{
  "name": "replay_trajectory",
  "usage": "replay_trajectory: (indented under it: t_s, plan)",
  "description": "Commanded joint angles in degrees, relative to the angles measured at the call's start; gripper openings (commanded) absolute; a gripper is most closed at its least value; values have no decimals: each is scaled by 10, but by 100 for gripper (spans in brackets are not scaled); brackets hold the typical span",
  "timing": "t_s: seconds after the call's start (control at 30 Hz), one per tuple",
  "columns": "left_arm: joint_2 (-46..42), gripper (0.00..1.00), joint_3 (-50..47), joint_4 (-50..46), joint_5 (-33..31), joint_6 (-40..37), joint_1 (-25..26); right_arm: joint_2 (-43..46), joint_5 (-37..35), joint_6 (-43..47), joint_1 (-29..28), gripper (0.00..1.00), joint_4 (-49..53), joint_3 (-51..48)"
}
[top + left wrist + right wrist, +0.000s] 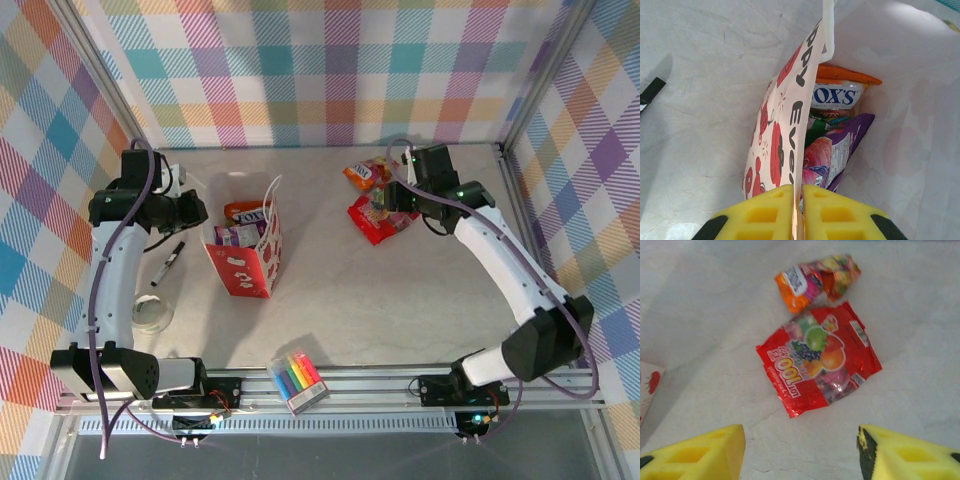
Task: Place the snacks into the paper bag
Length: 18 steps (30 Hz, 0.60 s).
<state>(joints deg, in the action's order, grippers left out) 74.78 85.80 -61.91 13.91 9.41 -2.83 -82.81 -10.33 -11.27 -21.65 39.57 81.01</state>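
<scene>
The paper bag (247, 262) stands upright left of the table's middle, red below and white on top. My left gripper (797, 192) is shut on the bag's left wall (785, 135) at its rim. Inside the bag lie an orange packet (837, 92), a green one (815, 132) and a purple one (840, 150). On the table at the back right lie a red packet (820, 360) and a crumpled orange packet (815, 277). Above and just short of the red packet (378, 222) hangs my right gripper (801, 440), open with nothing between its fingers.
A black marker (167, 263) lies left of the bag, with a clear round cup (152, 316) nearer the front. A clear pack of coloured markers (297, 380) sits at the front edge. Checked walls close in the back and both sides.
</scene>
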Motion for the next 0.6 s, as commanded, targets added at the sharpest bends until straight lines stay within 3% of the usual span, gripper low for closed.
replay_trajectory:
  t_s: [0.0,0.4,0.57]
  plan:
    - [3,13,15,-9,-7,3,-10,-31,54,-27,37,66,-28,-8]
    - [10,14,10,-6,-17,5,-10,-158,146,-98,116,79,-56,14]
    - [12,14,9,-2,-19,8,-10,-239,158,-93,127,79,-45,100]
